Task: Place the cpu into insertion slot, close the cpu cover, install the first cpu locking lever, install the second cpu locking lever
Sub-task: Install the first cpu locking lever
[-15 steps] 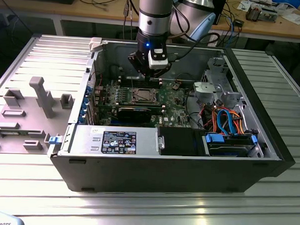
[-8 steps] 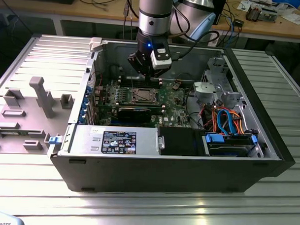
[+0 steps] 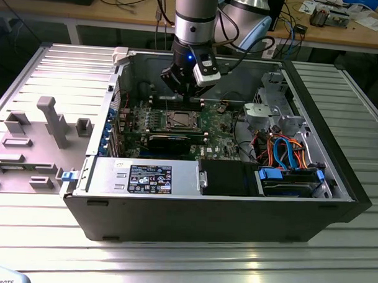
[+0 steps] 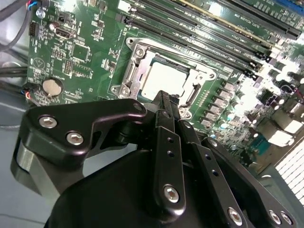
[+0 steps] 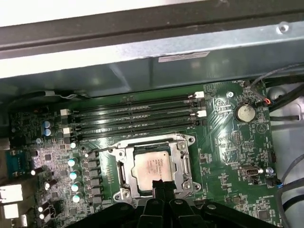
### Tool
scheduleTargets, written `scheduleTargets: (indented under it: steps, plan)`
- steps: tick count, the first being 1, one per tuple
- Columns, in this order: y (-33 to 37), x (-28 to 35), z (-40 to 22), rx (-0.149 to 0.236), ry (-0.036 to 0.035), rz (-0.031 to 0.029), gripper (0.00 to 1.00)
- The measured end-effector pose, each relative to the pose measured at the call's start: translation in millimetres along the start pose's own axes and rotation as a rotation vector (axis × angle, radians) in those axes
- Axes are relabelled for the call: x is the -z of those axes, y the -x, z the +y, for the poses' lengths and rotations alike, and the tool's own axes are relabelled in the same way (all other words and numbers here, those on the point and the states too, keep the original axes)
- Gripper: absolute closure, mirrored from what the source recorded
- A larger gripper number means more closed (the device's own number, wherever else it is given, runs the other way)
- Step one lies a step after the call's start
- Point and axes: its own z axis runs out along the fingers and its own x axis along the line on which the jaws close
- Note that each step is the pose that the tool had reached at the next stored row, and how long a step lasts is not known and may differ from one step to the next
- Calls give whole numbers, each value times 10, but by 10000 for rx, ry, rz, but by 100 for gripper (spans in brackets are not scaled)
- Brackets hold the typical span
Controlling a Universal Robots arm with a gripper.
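The gripper (image 5: pixel 161 187) hangs low inside the open computer case (image 3: pixel 236 211), its 2 black fingers (image 4: pixel 164 123) pressed together and holding nothing, the tips just above one edge of the insertion slot (image 5: pixel 124 193). The cpu (image 5: pixel 153 166) lies flat in that slot near the middle of the green motherboard (image 5: pixel 228 142), dull silver top facing up. The cpu cover (image 5: pixel 183 164) lies down around it, framing the chip through its square window (whether the levers are latched cannot be told). 4 long black memory slots (image 5: pixel 137 118) run just beside the socket, toward the board's edge at the case wall.
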Motion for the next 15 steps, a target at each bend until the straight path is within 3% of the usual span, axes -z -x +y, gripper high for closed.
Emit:
scheduleTargets:
  steps: [6, 15]
  plan:
    - [0, 0, 0, 784, 5, 1, 89]
    - [0, 0, 0, 877, 5, 1, 89]
